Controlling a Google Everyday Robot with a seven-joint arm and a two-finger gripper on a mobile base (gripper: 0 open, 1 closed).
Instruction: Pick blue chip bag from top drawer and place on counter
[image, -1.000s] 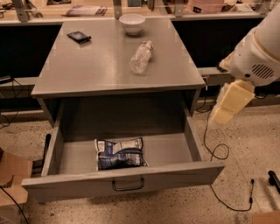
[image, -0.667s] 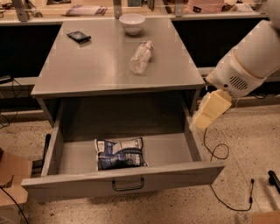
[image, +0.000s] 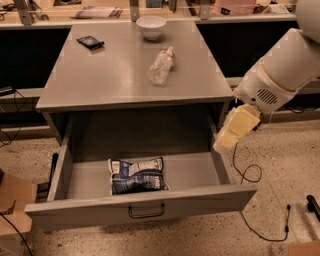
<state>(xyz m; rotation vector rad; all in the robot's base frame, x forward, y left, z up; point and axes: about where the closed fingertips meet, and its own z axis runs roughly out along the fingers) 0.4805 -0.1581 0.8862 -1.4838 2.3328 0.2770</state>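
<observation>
Left of the cream gripper (image: 231, 134), which hovers at the open grey metal top drawer's (image: 140, 209) right wall, the crinkled navy blue chip bag (image: 137, 176) lies exposed for grasping; how wide the gripper is open, I cannot tell.

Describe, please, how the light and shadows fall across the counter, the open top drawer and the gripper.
Camera view: warm light gives the counter a soft sheen around the clear bottle; the counter shades the back of the top drawer, while the blue chip bag on its floor is lit; the gripper, beside the drawer's right wall, is well lit.
</observation>
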